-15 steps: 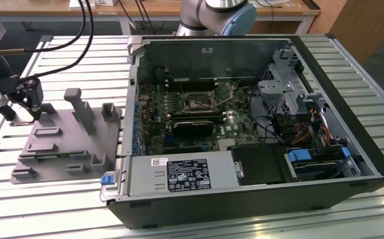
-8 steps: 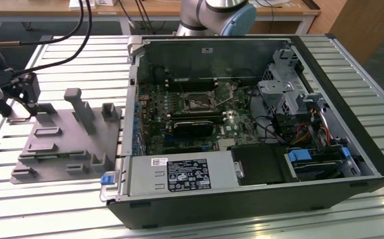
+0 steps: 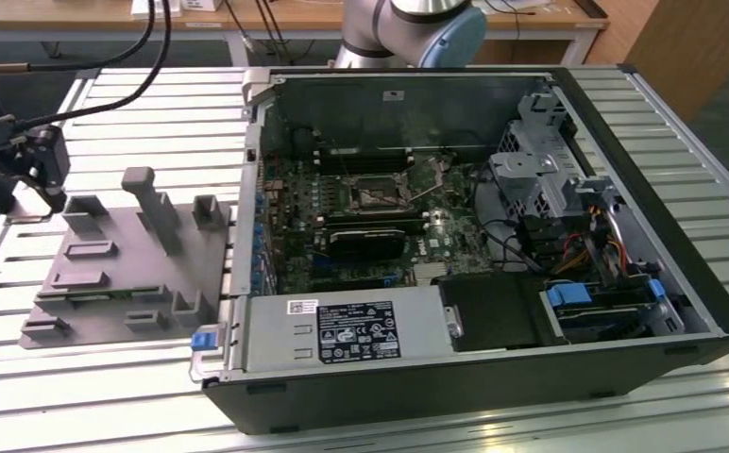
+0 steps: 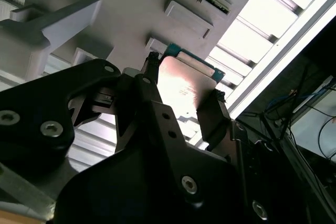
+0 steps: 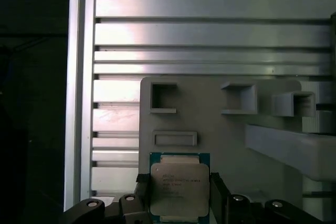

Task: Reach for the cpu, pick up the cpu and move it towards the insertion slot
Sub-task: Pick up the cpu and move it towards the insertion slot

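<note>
two fingers (image 5: pixel 217 195) of the gripper (image 5: pixel 179 193) pinch the cpu (image 5: pixel 179 182).

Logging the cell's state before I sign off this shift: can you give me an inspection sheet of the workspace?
Surface: slatted metal table, carrying the fixture and an open computer case.
Job's things: cpu over the grey fixture; insertion slot on the motherboard, dark centre showing.
Clutter: a green memory module in the fixture, small things on the bench behind.
Grippers: gripper shut on the cpu's edges, at the exterior view's left.
Cables: black cables run to the wrist; coloured wires inside the case.
Surroundings: wooden bench behind.
</note>
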